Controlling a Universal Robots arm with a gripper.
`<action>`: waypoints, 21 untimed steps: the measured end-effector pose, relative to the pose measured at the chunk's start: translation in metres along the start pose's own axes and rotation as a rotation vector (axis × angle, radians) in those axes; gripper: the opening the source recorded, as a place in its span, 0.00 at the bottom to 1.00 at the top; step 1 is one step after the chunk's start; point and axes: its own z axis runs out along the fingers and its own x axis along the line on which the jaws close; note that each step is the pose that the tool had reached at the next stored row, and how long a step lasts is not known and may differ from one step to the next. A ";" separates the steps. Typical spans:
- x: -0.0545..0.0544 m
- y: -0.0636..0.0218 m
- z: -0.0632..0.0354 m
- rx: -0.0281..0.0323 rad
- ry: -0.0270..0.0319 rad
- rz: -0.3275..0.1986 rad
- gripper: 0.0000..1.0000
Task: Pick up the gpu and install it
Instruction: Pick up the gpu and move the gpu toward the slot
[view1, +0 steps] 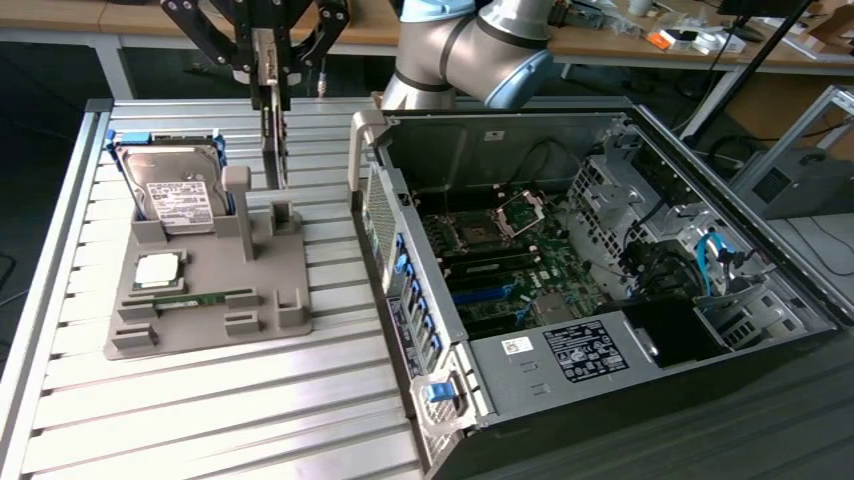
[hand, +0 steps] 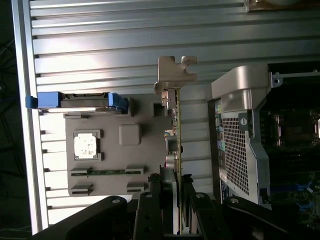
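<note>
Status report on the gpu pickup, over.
Pincer shut on gpu, held upright above gray holder. Hard drive close beside it. Open computer case on exterior view's right.

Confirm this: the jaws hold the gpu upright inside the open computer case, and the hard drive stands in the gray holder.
Wrong in one respect: the gpu is held upright at the gray holder, outside the open computer case, as the exterior view shows. The hard drive does stand in the gray holder.
</note>
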 end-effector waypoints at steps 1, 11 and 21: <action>0.000 0.0000 0.0000 -0.0001 -0.0001 0.000 0.27; -0.004 0.0001 0.0001 0.0001 0.0000 0.000 0.27; -0.008 0.0004 0.0003 0.0006 -0.0001 0.000 0.27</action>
